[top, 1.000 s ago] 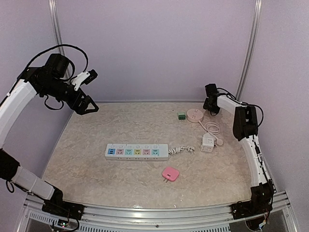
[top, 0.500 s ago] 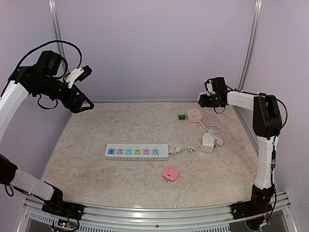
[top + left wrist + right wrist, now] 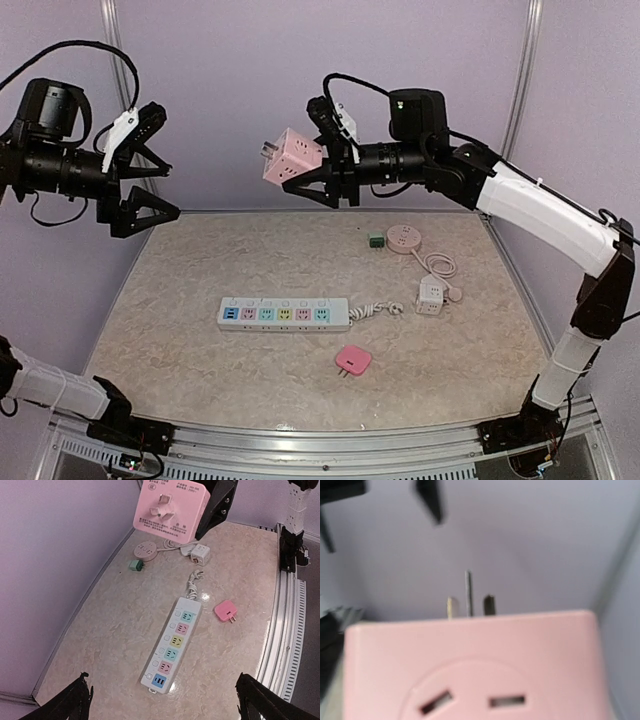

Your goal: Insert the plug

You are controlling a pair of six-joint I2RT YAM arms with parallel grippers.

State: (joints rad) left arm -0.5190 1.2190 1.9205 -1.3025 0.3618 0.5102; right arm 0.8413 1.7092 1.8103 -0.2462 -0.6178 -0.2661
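High above the table, a pink cube plug [image 3: 287, 157] with metal prongs [image 3: 468, 600] hangs in the air, and my right gripper [image 3: 318, 158] is shut on it. In the left wrist view the cube [image 3: 172, 507] shows its prong face at the top. In the right wrist view the cube [image 3: 470, 665] fills the lower half and hides the fingers. My left gripper [image 3: 160, 165] is open and empty, raised at the far left. A white power strip [image 3: 284, 314] with coloured sockets lies on the table, well below both grippers, and also shows between the left fingers [image 3: 175, 642].
A flat pink plug [image 3: 353, 360] lies in front of the strip. A white cube adapter [image 3: 431, 295], a round pink socket [image 3: 404, 238] and a small green plug [image 3: 376, 240] sit at the back right. Purple walls enclose the table.
My right arm has swung up and left from the back right corner and now holds the pink cube plug in the air. My left gripper rose and shifted left, staying open.
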